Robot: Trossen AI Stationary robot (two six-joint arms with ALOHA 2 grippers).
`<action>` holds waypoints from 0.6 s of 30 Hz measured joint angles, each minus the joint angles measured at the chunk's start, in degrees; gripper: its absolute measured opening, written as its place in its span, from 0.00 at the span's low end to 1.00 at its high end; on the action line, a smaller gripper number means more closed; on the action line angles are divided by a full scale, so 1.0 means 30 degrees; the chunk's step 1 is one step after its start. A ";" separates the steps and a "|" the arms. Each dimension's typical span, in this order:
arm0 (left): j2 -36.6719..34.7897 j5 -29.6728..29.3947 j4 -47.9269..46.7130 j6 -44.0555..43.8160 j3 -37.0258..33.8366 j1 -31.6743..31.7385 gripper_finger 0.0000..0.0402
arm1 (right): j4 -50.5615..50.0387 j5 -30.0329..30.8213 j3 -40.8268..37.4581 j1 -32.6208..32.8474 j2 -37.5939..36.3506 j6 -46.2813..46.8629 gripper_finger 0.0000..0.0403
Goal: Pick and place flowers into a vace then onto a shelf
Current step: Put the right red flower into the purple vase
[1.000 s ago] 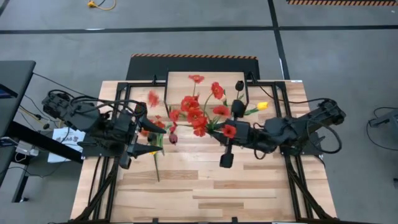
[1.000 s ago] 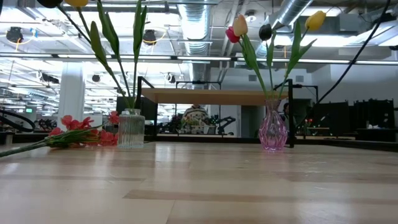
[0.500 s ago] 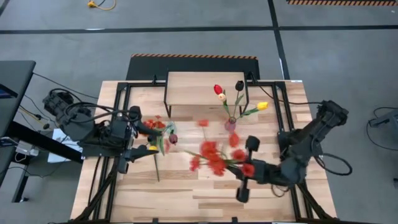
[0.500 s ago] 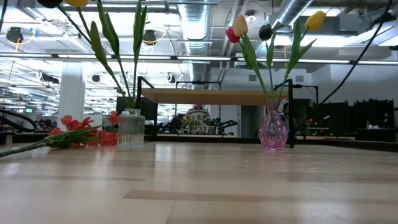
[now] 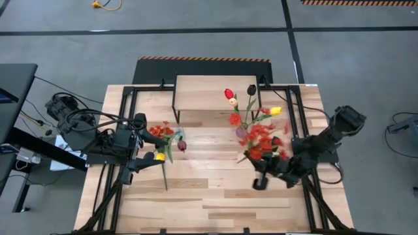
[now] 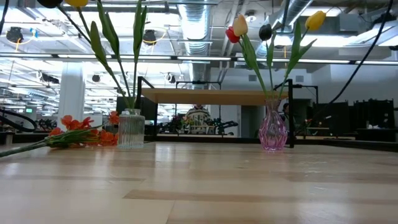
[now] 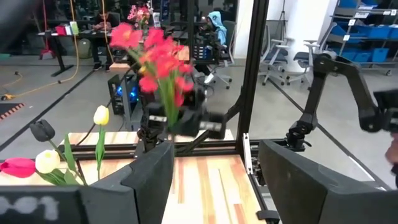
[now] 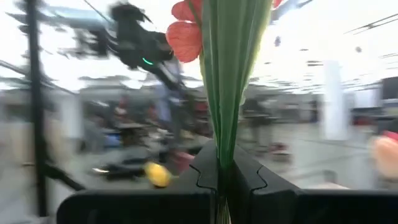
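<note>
stems of the red spray stand upright, clamped in right gripper.

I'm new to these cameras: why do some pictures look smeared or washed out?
Right wrist view: the room behind is streaked with motion blur, while the green stems gripped in the right hand stay sharp. High view: the red bunch is slightly smeared. Low view: bright ceiling lights glare behind the pink vase.

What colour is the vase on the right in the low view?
Pink vase, translucent; low view shows it best.
</note>
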 joint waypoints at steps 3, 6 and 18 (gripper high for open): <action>0.0000 0.0039 -0.0119 -0.0321 -0.0007 0.0000 0.56 | -0.0229 0.1532 0.0552 -0.0880 0.1265 -0.0407 0.00; 0.0000 0.0036 -0.0361 -0.0336 -0.0007 0.0000 0.56 | 0.0025 0.2282 0.1220 -0.1975 0.2374 -0.0689 0.00; 0.0002 0.0014 -0.0903 -0.0489 -0.0021 0.0000 0.56 | 0.0074 0.5236 0.1876 -0.3930 0.2422 -0.2564 0.00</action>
